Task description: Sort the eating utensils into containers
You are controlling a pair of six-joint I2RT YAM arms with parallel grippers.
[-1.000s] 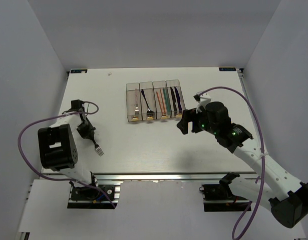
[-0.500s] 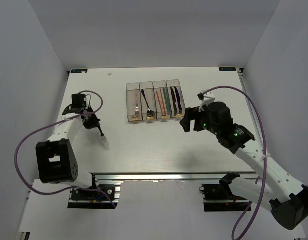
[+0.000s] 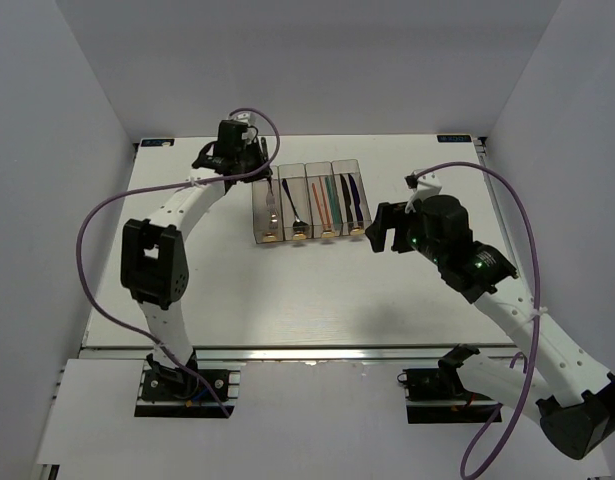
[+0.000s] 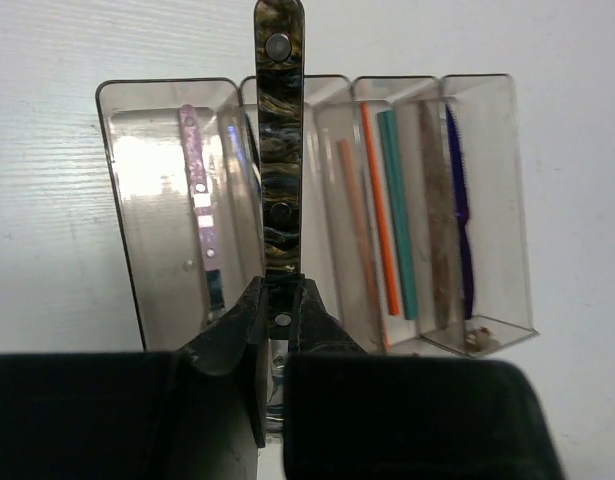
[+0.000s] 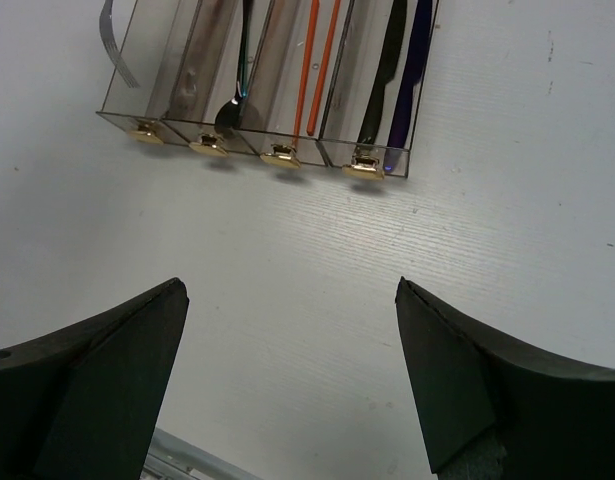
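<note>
Our left gripper [image 4: 275,320] clamps the fork [image 4: 280,150], handle toward 12 o'clock, above the wall between the containers' [image 4: 157,86] two leftmost bins. We should nudge toward 9 o'clock, lower, then release. Our right gripper [image 5: 287,300] gapes wide, empty.

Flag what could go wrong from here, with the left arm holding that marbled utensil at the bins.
1. In the left wrist view the marbled utensil lines up with the wall between the first two bins. Released now, it may straddle that wall or drop into the wrong bin.
2. The left fingers pinch it only near the middle, so the long handle could swing or slip on the way down.
</note>
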